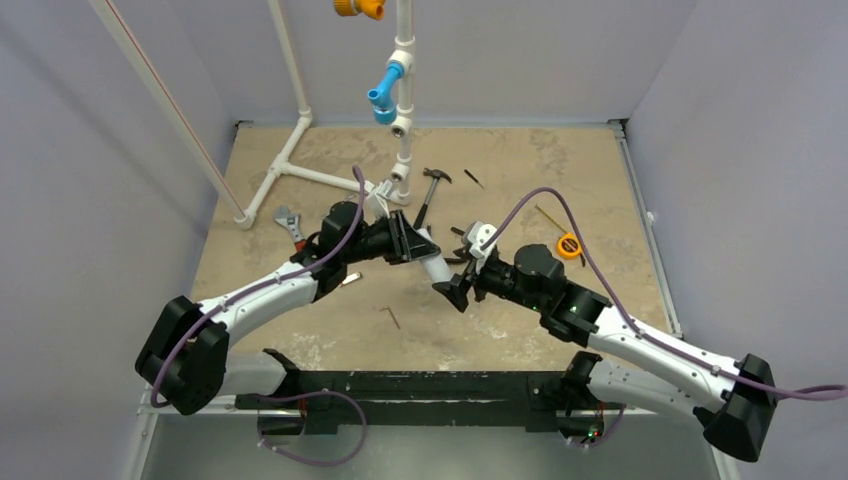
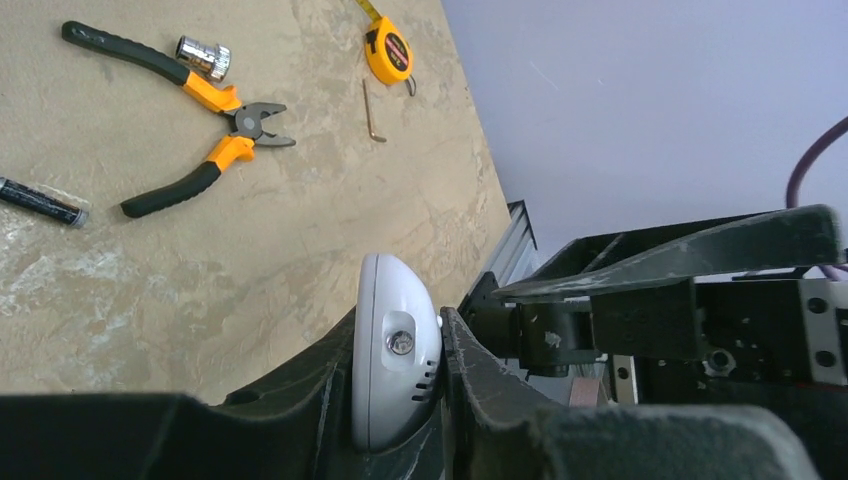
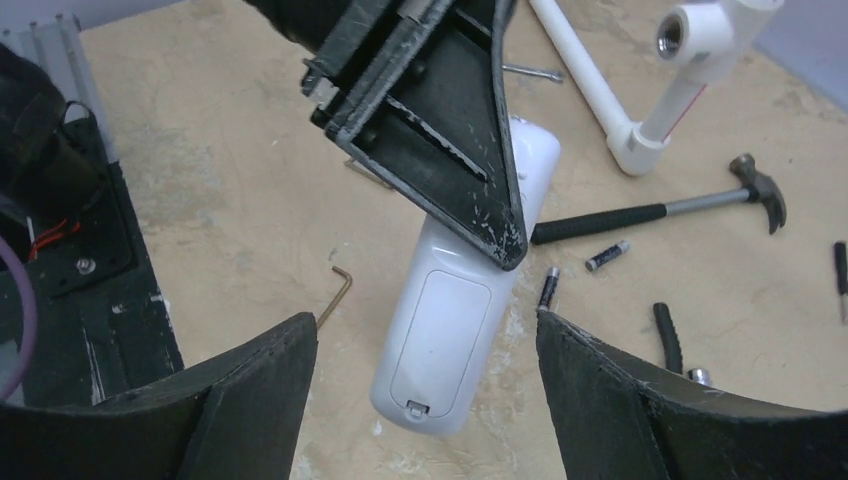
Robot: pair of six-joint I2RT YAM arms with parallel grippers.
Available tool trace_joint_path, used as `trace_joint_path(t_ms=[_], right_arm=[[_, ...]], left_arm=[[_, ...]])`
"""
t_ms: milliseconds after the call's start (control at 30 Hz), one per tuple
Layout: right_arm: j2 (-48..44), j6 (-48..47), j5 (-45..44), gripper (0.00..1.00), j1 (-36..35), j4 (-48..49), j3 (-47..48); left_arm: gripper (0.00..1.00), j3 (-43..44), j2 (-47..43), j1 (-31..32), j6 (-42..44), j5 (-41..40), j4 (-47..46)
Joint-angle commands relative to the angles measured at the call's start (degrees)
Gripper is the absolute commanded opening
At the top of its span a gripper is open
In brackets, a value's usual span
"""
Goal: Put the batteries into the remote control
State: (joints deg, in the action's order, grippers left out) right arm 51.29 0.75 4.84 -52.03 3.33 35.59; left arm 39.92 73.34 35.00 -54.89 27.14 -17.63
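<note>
Left end effector (image 2: 402, 352) clamps remote control (image 3: 440, 330); right end effector (image 3: 425, 328) spread wide

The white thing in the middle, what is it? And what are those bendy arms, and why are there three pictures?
Those are two robot arms, the left arm and the right arm, bolted to a table. Each ends in a gripper: two fingers that pinch. One picture looks down from above. The other two come from small cameras on the wrists, so you see each arm's own fingers up close.

The white thing is a remote control. The left gripper is shut on it and holds it. The right gripper is open and holds nothing.

Two batteries lie on the table, not yet in the remote control. Nearby are a hammer, pliers, a yellow tape measure, a hex key and white pipes.
</note>
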Motion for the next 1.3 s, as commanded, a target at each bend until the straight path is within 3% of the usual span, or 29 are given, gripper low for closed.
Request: trace_joint_path(t_ms=[0,100,200,567,933,1267], right_arm=[[-2.7,-13.7,7.0,0.77,-0.1,-7.7,4.7],[-1.5,-22.4,12.5,0.75,-0.1,-20.3,9.1],[-1.8,-24.5,13.0,0.70,-0.1,-24.0,9.8],[-3.2,-35.8,18.2,0.57,-0.2,-22.8,5.5],[-2.9,-37.6,18.8,0.41,-0.5,-18.7,3.8],[-3.2,-38.4,19.7,0.43,-1.1,-19.3,3.3]], left_arm=[[0.00,1.9,0.4,-0.2,4.0,6.0,-0.6],[0.00,1.4,1.2,-0.2,5.0,8.9,-0.2],[0.00,0.0,0.7,-0.2,5.7,10.3,-0.3],[0.00,-2.2,0.7,-0.1,2.4,15.0,-4.9],[0.00,-3.0,1.5,0.3,-0.7,17.0,-8.7],[0.00,-2.8,2.5,0.3,-2.2,16.9,-9.7]])
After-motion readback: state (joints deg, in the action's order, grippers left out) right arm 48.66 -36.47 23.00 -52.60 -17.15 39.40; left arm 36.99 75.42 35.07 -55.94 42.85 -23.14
